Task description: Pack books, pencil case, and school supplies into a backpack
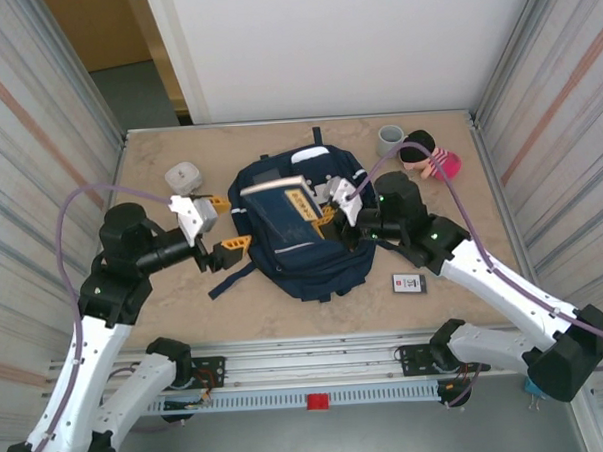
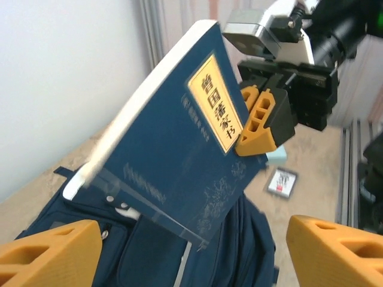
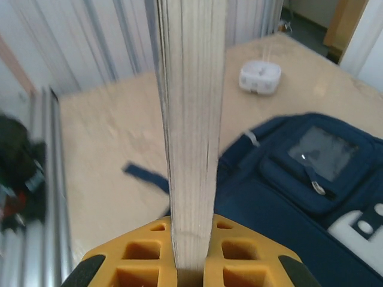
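The right claw is clamped tight on the edge of a dark blue book, which is pinched between its yellow fingers. The left claw is spread wide with nothing in it, just left of the backpack. This big navy backpack lies flat in the middle of the table. The book has a yellow label on its cover. It is tilted over the backpack, with one corner pointing down at it. A white round box sits near the backpack's far left corner. A grey cup stands by its far right. A little black card with a white label lies on the table, right of the backpack.
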